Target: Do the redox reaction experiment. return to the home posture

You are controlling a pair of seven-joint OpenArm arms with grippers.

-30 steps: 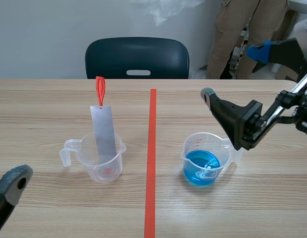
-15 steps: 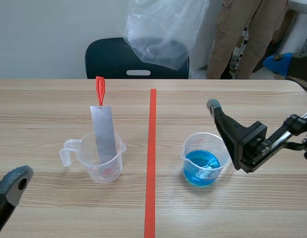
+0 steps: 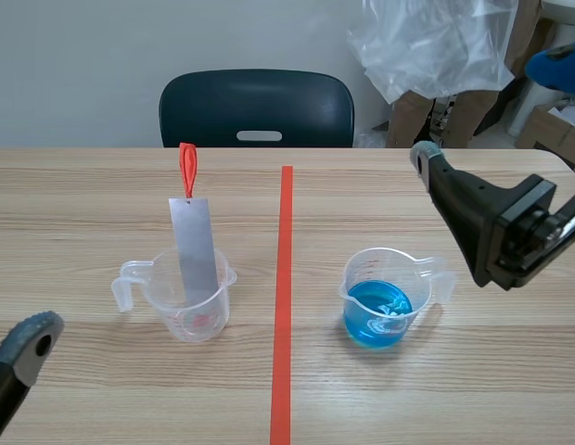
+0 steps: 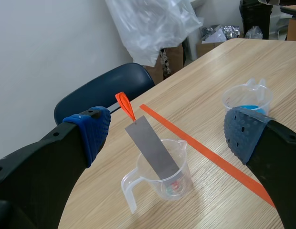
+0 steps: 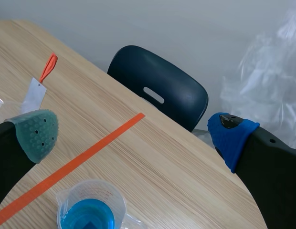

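Right gripper [image 5: 133, 129] released, beaker of blue liquid [image 5: 88, 210] below it
Left gripper [image 4: 167, 131] likewise released, clear beaker [image 4: 179, 176] ahead, metal strip [image 4: 150, 143] leaning inside

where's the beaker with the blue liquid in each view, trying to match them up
Scene view: beaker right of the tape line, mid-table.
Left wrist view: beaker beyond the tape line, partly behind a blue pad.
Right wrist view: beaker just under the open right pincer, beside the tape line.
Shared landmark: the tape line.
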